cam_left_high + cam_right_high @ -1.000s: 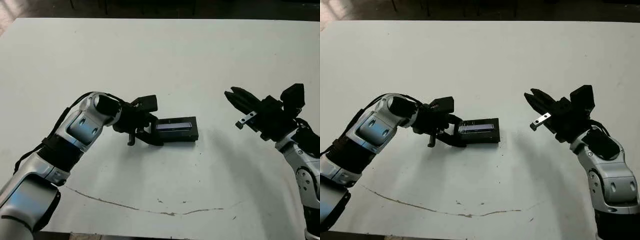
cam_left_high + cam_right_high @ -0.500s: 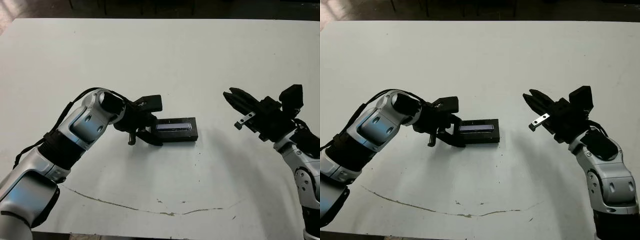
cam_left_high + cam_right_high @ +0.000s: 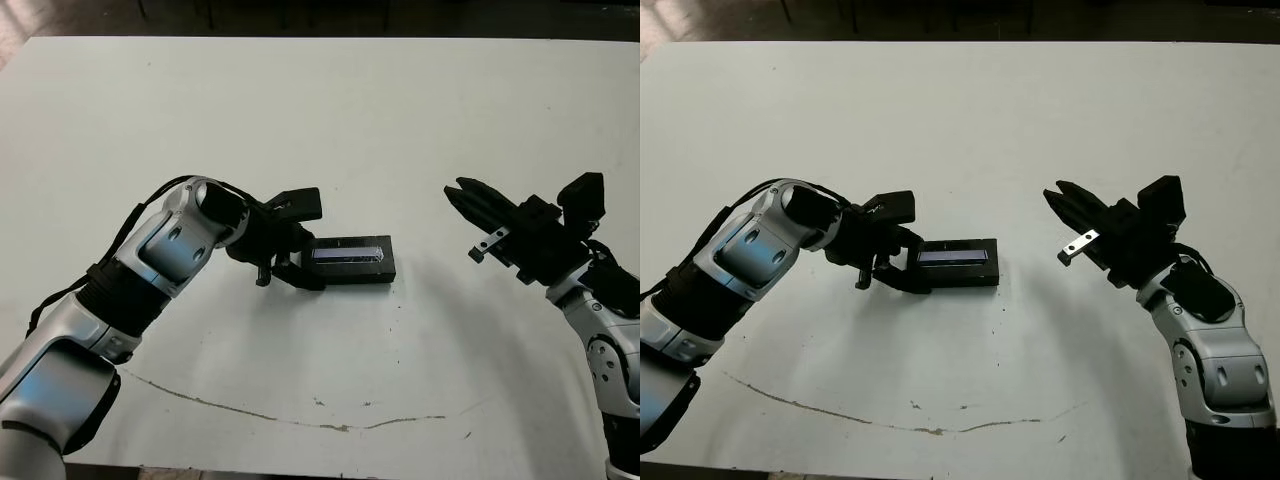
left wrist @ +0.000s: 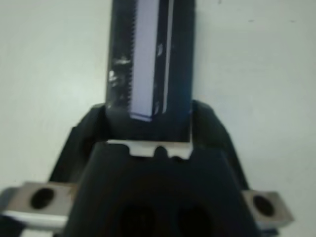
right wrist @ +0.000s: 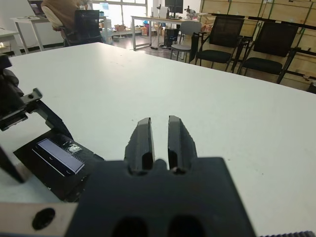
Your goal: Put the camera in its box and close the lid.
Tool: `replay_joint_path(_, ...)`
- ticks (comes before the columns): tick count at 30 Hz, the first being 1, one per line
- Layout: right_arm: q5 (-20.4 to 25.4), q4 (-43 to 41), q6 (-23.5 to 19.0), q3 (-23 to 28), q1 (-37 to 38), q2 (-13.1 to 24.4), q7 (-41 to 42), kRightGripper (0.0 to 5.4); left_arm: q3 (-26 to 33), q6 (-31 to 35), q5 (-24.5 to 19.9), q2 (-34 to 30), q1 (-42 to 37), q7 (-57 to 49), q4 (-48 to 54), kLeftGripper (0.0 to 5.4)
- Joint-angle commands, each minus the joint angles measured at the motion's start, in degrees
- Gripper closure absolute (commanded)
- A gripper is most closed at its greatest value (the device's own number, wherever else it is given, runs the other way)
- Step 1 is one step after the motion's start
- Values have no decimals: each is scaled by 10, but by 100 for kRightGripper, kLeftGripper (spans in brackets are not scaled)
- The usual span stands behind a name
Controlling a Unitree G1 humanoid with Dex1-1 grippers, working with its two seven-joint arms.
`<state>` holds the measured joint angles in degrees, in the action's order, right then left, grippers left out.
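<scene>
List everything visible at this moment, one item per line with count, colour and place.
Lid: one, black with a pale stripe, on the closed box near the table's middle.
Box: one, black, only its side shows under the lid; camera not visible.
Table: one, white, with a thin dark line along the near edge.
Chairs: several, black, beyond the table in the right wrist view.
Person: one, seated far off at a desk, in the right wrist view.
Left gripper: one, black, fingers either side of the box's left end.
Right gripper: one, black, raised to the right of the box, holding nothing.
</scene>
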<state>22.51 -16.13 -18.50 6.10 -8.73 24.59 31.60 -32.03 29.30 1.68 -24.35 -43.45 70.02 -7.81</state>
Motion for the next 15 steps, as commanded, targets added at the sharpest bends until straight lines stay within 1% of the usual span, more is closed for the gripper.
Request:
replay_joint_path(1, 0, 9, 1, -2, 8, 0, 6, 540, -15, -15, 4, -1, 27, 4, -13, 173)
replay_joint_path(4, -10, 5, 0, -4, 8, 5, 2, 540, -15, -17, 4, -2, 26, 3, -14, 104)
replay_joint_path(7, -9, -3, -13, -3, 9, 5, -3, 540, -13, -18, 2, -3, 27, 3, -15, 32)
replay_joint_path(8, -8, -1, -11, -3, 8, 5, -1, 540, -12, -21, 2, -4, 27, 3, -15, 9)
replay_joint_path(9, -7, 1, -9, -3, 8, 5, 2, 540, -11, -24, 2, -5, 28, 3, -15, 2)
replay_joint_path(12, -5, 6, -6, -3, 6, 4, 7, 540, -2, -30, -3, -10, 31, 3, -8, 2)
replay_joint_path(15, -2, 9, -5, -2, 6, 3, 10, 540, 22, -26, -19, -17, 42, -4, 10, 2)
